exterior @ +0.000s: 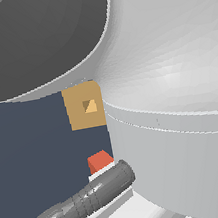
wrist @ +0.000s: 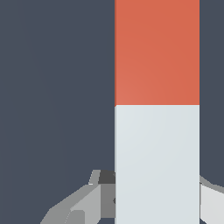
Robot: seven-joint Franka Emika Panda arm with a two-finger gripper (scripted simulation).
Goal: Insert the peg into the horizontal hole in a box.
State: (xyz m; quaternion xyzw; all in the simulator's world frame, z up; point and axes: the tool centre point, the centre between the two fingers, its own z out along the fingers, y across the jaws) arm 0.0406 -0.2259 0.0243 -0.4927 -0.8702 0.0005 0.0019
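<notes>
Closest to the wrist camera, the grey-and-white two-fingered tool (wrist: 157, 197) has a finger (wrist: 83, 203) on each side of the long square-section peg (wrist: 156, 109), at its pale grey-white end. The fingers sit against the peg's side edges, so the tool is clenched on the peg. The peg's orange-red half extends away from the fingers, over the plain dark blue-grey surface (wrist: 52, 87), with open room along both long edges.

In the exterior view, large white and dark grey robot arm segments (exterior: 179, 93) fill most of the picture. The peg's orange-red tip (exterior: 100, 160) shows low down. Beyond it, apart from the tip, stands the flat-faced tan box (exterior: 80, 118), partly hidden by the arm on the exterior view's right. A small square hole (exterior: 89, 106) sits in its face.
</notes>
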